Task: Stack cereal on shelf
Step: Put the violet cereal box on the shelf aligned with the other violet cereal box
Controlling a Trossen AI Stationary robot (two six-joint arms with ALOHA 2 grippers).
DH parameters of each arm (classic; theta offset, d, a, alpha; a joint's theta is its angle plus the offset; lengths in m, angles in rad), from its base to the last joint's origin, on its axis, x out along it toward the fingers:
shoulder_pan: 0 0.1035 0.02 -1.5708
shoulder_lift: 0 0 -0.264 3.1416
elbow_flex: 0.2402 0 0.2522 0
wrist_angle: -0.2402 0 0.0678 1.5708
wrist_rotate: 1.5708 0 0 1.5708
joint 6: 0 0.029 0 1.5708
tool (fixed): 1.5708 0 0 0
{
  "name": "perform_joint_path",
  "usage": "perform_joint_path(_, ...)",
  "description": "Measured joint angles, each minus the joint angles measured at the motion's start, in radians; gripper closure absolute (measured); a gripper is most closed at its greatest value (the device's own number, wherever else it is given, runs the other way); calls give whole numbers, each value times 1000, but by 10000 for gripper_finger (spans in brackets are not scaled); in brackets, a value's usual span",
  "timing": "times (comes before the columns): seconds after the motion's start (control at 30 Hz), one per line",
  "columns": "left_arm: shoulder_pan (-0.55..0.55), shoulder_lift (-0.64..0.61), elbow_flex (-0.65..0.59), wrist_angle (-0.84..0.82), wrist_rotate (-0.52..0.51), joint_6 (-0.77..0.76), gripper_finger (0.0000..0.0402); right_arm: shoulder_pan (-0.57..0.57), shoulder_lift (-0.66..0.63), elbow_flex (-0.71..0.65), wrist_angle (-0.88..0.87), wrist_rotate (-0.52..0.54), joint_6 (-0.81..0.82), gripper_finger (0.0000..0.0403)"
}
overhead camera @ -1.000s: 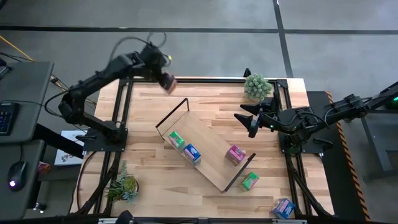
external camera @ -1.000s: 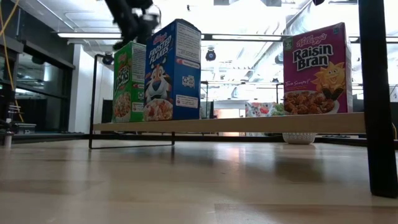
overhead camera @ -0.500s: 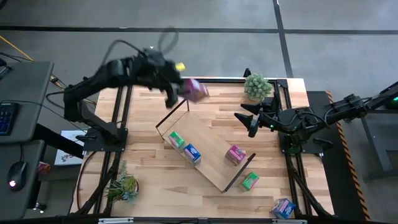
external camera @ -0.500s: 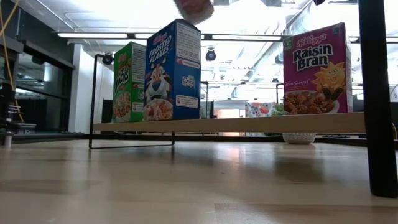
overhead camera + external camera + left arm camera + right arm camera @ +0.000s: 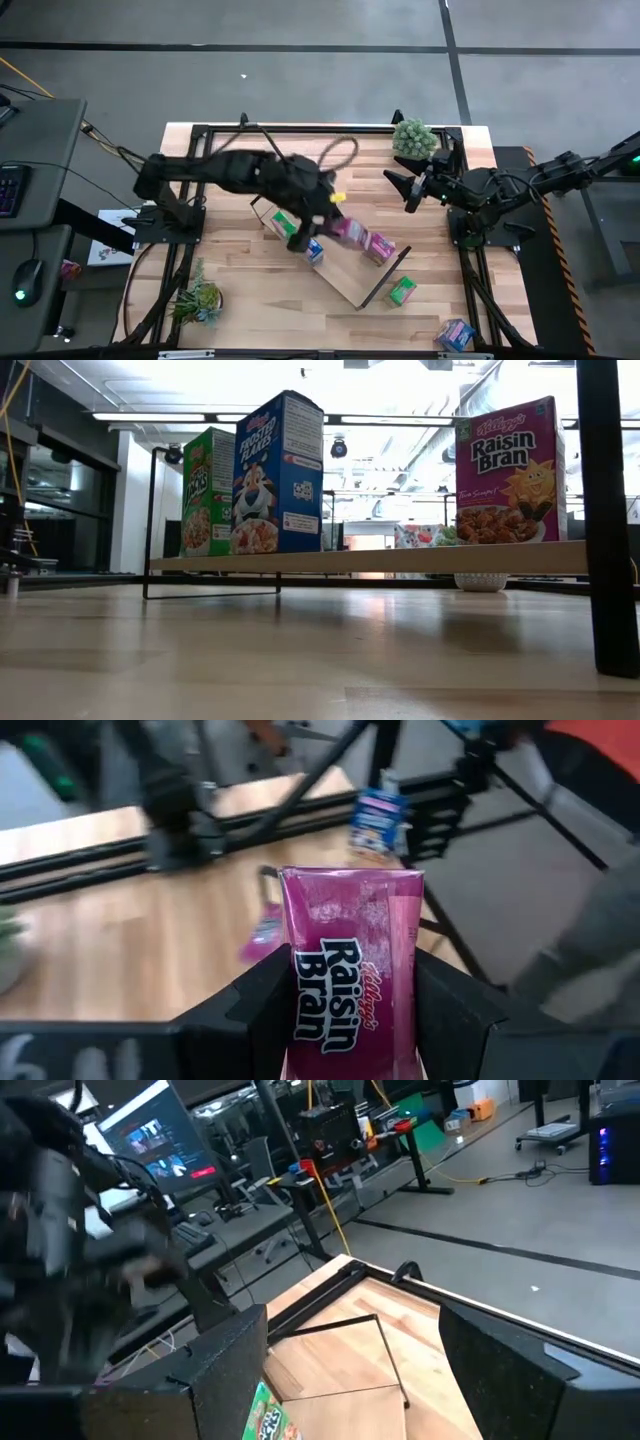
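My left gripper (image 5: 336, 220) reaches over the middle of the shelf (image 5: 340, 262) and is shut on a pink-magenta cereal box (image 5: 352, 231), which stands in the lower middle of the left wrist view (image 5: 350, 970). On the shelf board stand a green box (image 5: 208, 490), a blue box (image 5: 280, 472) and another pink box (image 5: 508, 470), each on its bottom end. A green box (image 5: 402, 290) and a blue box (image 5: 457, 335) lie on the table near the right front. My right gripper (image 5: 405, 186) waits open at the right, beside the plant. My left gripper pinches the pink box between its two fingers (image 5: 250, 1010), one on each of two opposite sides (image 5: 410, 990); the lettered face looks at the wrist camera. The fingers lie along the box and slant down from the table's left. The box juts out past them, clear above the shelf.
A potted plant (image 5: 413, 138) stands at the far right, another (image 5: 200, 298) at the near left. The shelf lies slantwise across the table, with black wire frames (image 5: 278, 190) at its ends. A black frame (image 5: 300, 128) rims the table.
My left gripper has swung with the pink box from the table's far left corner toward the right and near side, ending over the shelf's middle. It has rolled and tipped on the way. The box stays in its hold.
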State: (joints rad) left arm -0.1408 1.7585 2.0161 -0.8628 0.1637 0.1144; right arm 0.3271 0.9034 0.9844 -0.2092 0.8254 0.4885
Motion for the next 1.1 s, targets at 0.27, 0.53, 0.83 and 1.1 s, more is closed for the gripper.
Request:
perform_joint_path(0.27, -71, 78, 12, -39, 129, 187, 238, 0, 0, 0, 3, -107, 52, 114)
perform_joint_path(0.53, -144, 144, 12, -87, 60, 449, 238, 0, 1, 0, -2, -146, 54, 114)
perform_joint_path(0.83, -168, 265, 10, -96, 10, 526, 238, 0, 1, 0, -9, -126, 100, 114)
perform_joint_path(1.1, -160, 316, 10, -106, -43, 544, 238, 0, 1, 0, -13, -126, 117, 114)
